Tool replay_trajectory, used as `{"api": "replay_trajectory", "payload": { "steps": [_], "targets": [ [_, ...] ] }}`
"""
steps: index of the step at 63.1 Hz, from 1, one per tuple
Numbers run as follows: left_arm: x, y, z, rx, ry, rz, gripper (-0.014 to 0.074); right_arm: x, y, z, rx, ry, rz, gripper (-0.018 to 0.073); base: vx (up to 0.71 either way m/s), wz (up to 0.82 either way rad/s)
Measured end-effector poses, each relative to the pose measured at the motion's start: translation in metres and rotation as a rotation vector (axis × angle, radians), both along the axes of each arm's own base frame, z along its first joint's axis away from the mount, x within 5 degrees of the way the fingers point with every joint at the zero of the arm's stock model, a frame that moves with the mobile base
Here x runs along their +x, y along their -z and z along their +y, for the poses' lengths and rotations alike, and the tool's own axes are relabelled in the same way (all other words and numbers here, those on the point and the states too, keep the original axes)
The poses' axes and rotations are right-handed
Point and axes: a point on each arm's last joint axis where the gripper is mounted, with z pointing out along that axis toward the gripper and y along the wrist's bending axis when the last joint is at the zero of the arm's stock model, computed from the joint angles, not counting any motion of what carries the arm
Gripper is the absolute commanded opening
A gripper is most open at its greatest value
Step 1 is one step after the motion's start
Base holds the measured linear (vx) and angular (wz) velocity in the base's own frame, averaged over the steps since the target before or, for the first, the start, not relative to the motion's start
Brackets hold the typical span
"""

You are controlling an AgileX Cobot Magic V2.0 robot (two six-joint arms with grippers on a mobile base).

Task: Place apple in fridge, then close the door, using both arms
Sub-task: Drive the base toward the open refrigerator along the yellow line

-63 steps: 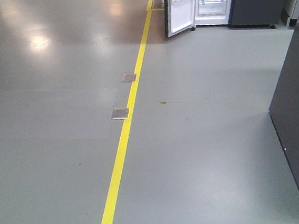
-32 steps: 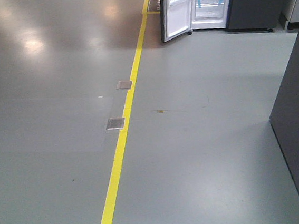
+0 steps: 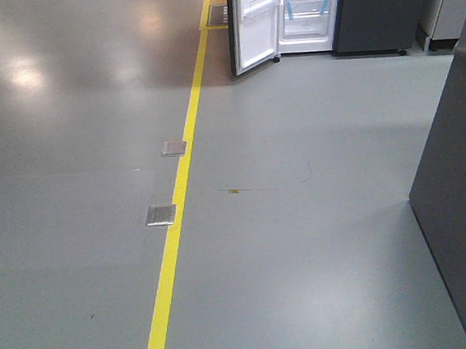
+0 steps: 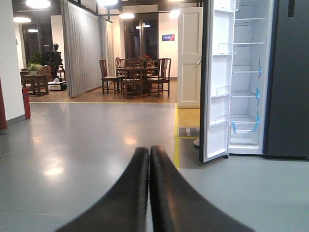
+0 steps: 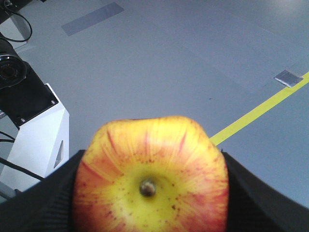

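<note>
**Apple clamped in the right gripper; fridge open at the far end of the floor**

The apple (image 5: 150, 183) sits between the two black fingers (image 5: 41, 205) of the right gripper (image 5: 150, 205). One finger presses on each side of it, so the jaws are spread to the fruit's full width and closed against it. The stem end and its yellow patch face the wrist camera, and the apple hangs above the grey floor (image 5: 159, 63).

The left gripper (image 4: 149, 153) holds nothing. Its fingers lie flat against each other with no gap, pointing forward over the floor.

The fridge (image 3: 308, 6) stands well ahead, at the floor's far edge. Its door (image 3: 251, 24) is swung wide on the left side, showing white lining, clear bins and blue tape strips. A yellow line (image 3: 176, 221) runs along the floor towards it, with two metal floor plates (image 3: 161, 213) just beside the line.
</note>
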Motion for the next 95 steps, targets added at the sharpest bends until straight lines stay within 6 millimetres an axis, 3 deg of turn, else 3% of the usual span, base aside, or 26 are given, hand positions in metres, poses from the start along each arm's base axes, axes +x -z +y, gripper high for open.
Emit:
{"api": "replay_trajectory", "payload": {
  "steps": [95],
  "targets": [
    [0.0000, 0.0000, 0.0000, 0.000, 0.000, 0.000, -0.0006, -0.0001, 0.0000, 0.0000, 0.000, -0.001, 0.001, 0.0367, 0.21, -0.05]
  ]
}}
